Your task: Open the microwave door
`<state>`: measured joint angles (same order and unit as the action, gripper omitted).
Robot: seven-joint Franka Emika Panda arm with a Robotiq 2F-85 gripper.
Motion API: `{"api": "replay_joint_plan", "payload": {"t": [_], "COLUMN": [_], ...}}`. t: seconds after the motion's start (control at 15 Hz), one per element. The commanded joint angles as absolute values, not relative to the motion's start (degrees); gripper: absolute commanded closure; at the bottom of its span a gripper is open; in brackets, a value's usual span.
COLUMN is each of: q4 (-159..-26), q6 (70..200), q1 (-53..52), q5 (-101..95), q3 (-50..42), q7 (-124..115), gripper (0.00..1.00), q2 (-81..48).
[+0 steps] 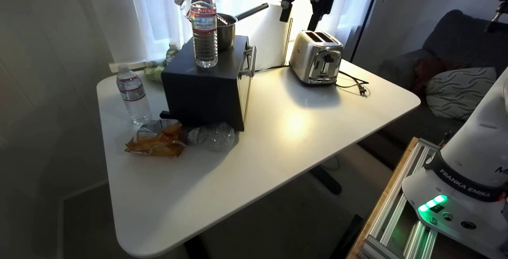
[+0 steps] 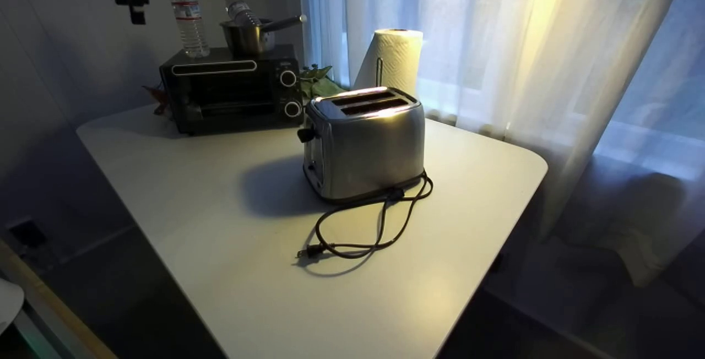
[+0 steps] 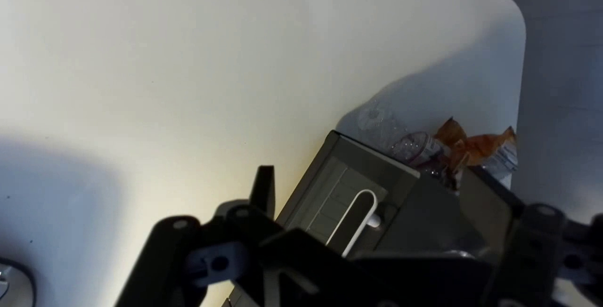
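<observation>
The microwave (image 1: 202, 100) is a dark box standing on the white table; it also shows in an exterior view (image 2: 173, 100) and in the wrist view (image 3: 424, 217). Its door (image 2: 231, 92) has a dark window and looks shut. A light-rimmed bar handle (image 2: 215, 68) runs along the door's top; it also shows in the wrist view (image 3: 367, 222). My gripper (image 1: 299, 18) is open and empty, high above the table and apart from the handle. In the wrist view my gripper (image 3: 377, 180) has its fingers wide apart, and the gripper body hides the handle's lower part.
On the microwave stand a water bottle (image 1: 206, 32) and a pot (image 1: 227, 32) holding another bottle (image 2: 240, 12). A silver toaster (image 2: 374, 144) with a loose cord stands nearby. A bottle (image 1: 133, 96), an orange bag (image 1: 156, 143) and a lying bottle (image 1: 216, 136) are beside the microwave.
</observation>
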<state>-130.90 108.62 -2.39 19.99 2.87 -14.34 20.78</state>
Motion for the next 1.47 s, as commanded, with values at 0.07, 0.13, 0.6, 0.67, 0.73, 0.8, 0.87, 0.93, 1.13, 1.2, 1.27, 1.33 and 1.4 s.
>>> {"api": "replay_joint_plan", "payload": {"t": [0.07,0.13,0.6,0.67,0.73,0.8,0.87,0.93,1.13,1.2,1.27,1.33,1.4], "q4": [-128.5,-128.2,-127.9,-127.3,-126.9,-126.7,-126.6,-126.5,-125.1,-124.9,-124.7,-124.5,-124.3], "q6": [117.2,119.7,127.1,127.2,127.2,127.2,127.2,127.2,125.9,126.7,127.3,127.6,127.8], "q1": [-1.8,-1.6,-0.9,-0.7,-0.6,-0.7,-0.7,-0.7,-0.4,-0.3,-0.2,-0.1,0.0], "q5": [27.2,28.3,28.0,28.0,28.0,28.0,28.0,28.0,29.3,29.5,29.6,30.1,30.8], "q3": [2.9,2.8,1.3,1.1,1.0,1.0,1.0,1.0,0.6,0.5,0.3,0.1,0.0], "q7": [-21.5,-22.7,-23.6,-23.6,-23.6,-23.6,-23.6,-23.7,-22.4,-21.8,-21.0,-20.2,-19.5], "gripper": [0.0,0.0,0.0,0.0,0.0,0.0,0.0,0.0,0.0,0.0,0.0,0.0,0.0], "q2": [11.2,9.2,3.6,2.7,2.1,1.9,1.9,1.9,0.1,-0.8,-1.9,-2.6,-3.4]}}
